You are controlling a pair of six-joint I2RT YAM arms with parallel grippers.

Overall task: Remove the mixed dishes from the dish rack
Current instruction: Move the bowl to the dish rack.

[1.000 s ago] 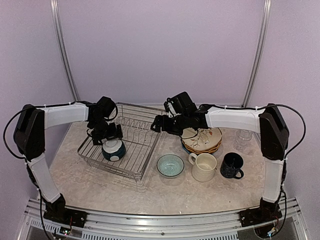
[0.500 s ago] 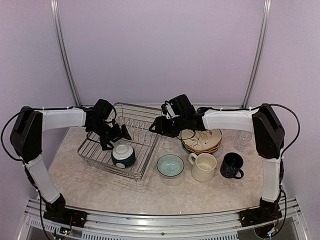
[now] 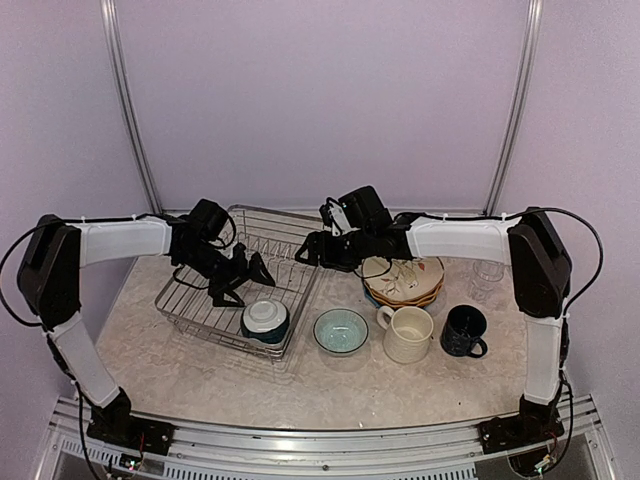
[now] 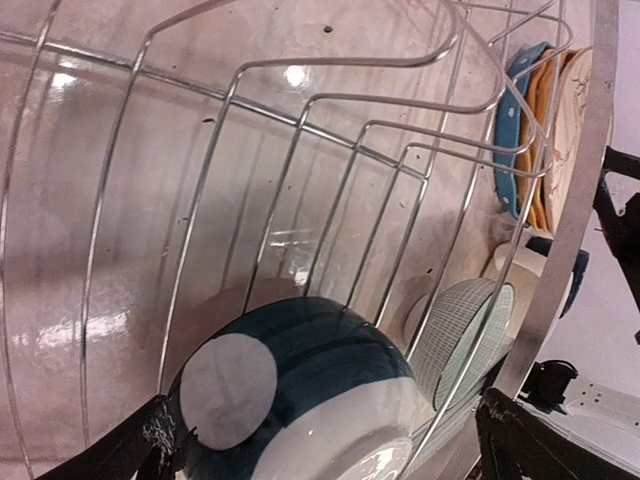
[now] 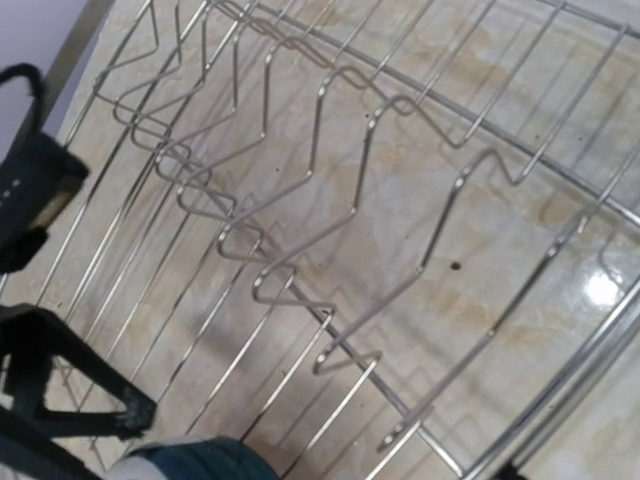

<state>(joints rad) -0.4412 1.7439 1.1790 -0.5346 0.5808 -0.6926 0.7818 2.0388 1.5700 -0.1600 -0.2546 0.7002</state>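
Note:
The dish rack [image 3: 205,305] holds only the dark white-lined bowl [image 3: 265,320], which lies in its near right corner. My left gripper [image 3: 243,282] hangs open just behind the bowl. In the left wrist view the bowl [image 4: 300,390] lies tilted between the spread fingertips [image 4: 135,452], its pale foot towards the camera. My right gripper [image 3: 308,250] hovers over the rack's right rim with nothing in it, and its wrist view shows bare rack wires [image 5: 340,250]. On the table to the right of the rack are the plates [image 3: 404,281], teal bowl [image 3: 340,330], cream mug [image 3: 408,334], navy mug [image 3: 463,331] and a clear glass [image 3: 488,271].
Upright wire dividers [image 3: 262,247] run along the rack's far side. The left gripper's black fingers [image 5: 35,195] show in the right wrist view, close to the right gripper. The unloaded dishes crowd the table's right half.
The dark bowl has moved from the rack's middle to its near right corner. My left gripper followed it to the right. The right gripper edged slightly left over the rack.

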